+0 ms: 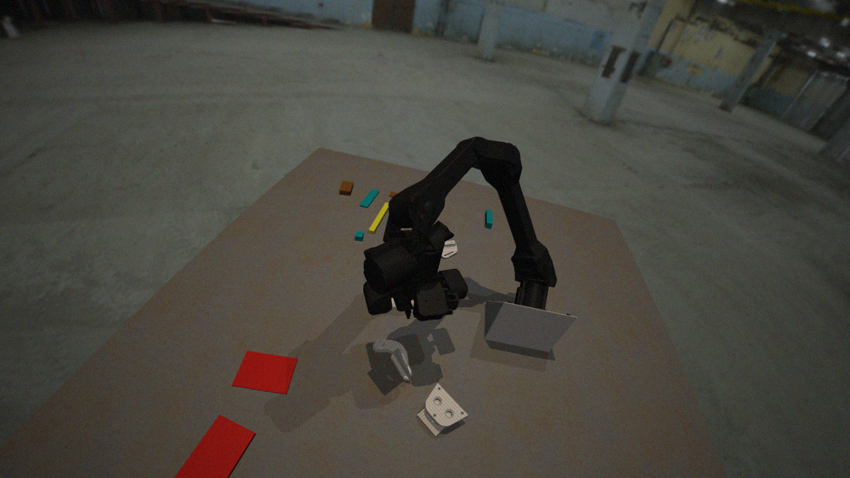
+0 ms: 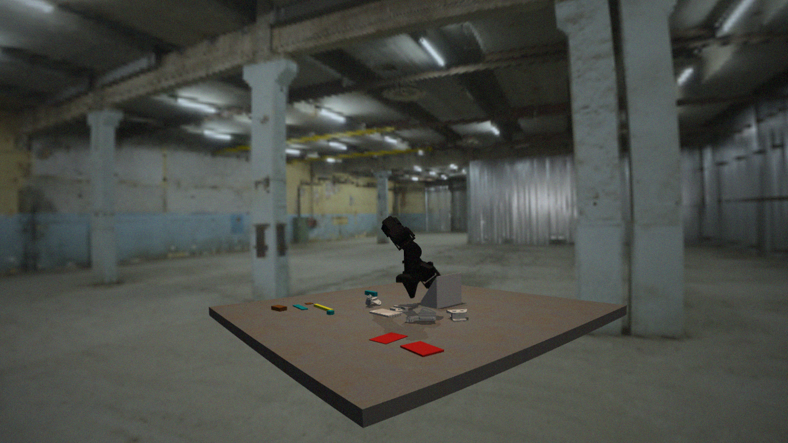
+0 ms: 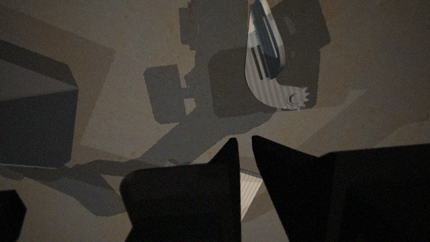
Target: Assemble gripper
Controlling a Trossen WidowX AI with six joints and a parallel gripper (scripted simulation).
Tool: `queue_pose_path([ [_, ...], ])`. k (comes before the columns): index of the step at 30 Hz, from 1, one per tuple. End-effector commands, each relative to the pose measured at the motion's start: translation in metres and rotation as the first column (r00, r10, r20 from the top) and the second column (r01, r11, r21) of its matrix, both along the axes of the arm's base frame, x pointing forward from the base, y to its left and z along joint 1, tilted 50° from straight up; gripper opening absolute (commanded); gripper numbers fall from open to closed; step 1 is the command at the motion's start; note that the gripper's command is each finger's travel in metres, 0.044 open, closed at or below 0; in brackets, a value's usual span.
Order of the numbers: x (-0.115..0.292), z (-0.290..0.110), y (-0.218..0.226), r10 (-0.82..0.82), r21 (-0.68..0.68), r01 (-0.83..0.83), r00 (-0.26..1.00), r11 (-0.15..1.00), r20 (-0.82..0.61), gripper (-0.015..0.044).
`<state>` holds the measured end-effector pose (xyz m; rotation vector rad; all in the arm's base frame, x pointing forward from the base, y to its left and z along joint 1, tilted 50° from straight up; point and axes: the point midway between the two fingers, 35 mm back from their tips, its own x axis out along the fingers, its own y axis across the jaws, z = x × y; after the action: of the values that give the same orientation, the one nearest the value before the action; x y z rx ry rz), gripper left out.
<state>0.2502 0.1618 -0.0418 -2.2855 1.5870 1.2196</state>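
My gripper (image 1: 408,314) (image 2: 412,296) (image 3: 244,142) is nearly closed, a narrow gap between its tips and nothing held. It hangs above a pale striped part (image 2: 385,312) (image 3: 249,191), apparently the gripper base, mostly hidden by the fingers in the wrist view. One grey jaw (image 1: 389,347) (image 2: 421,316) (image 3: 263,89) lies beyond the tips in the wrist view, gear teeth at its near end. A pale slotted part (image 1: 449,248) (image 2: 372,301), probably the other jaw, lies behind the arm in the top view. What looks like the housing plate (image 1: 449,407) (image 2: 457,314), with two round holes, is apart from the jaw.
A grey wedge (image 1: 528,326) (image 2: 450,290) (image 3: 37,128) stands by the arm's base. Two red plates (image 1: 265,372) (image 1: 216,449) lie on the table. An orange block (image 1: 345,188), a yellow bar (image 1: 378,218) and several teal pieces (image 1: 369,198) (image 1: 358,236) (image 1: 488,218) lie farther back.
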Motion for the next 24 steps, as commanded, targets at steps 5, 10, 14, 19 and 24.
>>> queue_pose_path([
  [5, 0.0, 0.0, 0.0001, 0.0, 0.0, 0.0, 1.0, 1.0, 0.0, 0.0236],
  [10, 0.0, 0.0, 0.0001, 0.0, 0.0, 0.0, 1.0, 1.0, 0.0, 0.0368],
  [14, 0.0, 0.0, 0.0001, 0.0, 0.0, 0.0, 1.0, 1.0, 0.0, 0.044],
  [19, 0.0, 0.0, 0.0001, 0.0, 0.0, 0.0, 1.0, 1.0, 0.0, 0.044],
  [24, 0.0, 0.0, 0.0001, 0.0, 0.0, 0.0, 1.0, 1.0, 0.0, 0.044],
])
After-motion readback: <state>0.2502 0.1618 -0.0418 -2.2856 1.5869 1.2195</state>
